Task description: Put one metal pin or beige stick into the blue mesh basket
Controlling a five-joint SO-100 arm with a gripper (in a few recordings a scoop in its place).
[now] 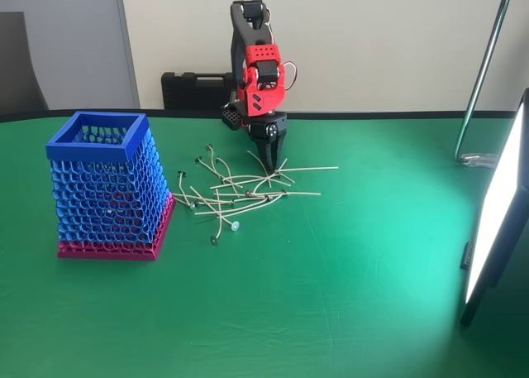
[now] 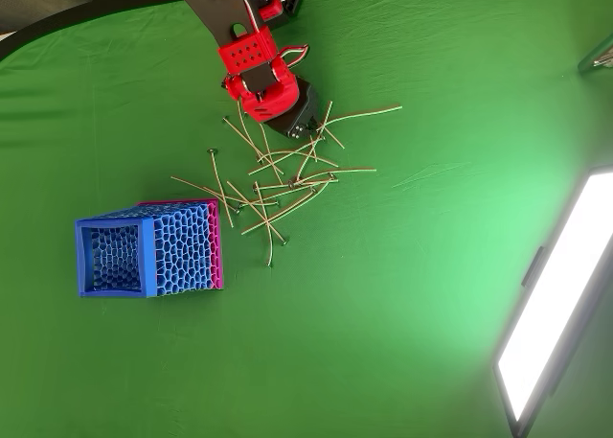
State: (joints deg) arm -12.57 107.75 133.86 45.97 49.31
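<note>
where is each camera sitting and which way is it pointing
Fixed view: sits low in front of the table, looking across the green cloth at the wall; shows the red arm upright, its gripper down in the pile of sticks.
Overhead view: looks straight down; the arm enters from the top edge.
Both share the blue mesh basket and the light panel.

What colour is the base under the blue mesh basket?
Magenta-pink, under the blue mesh basket; clearest in the fixed view.
</note>
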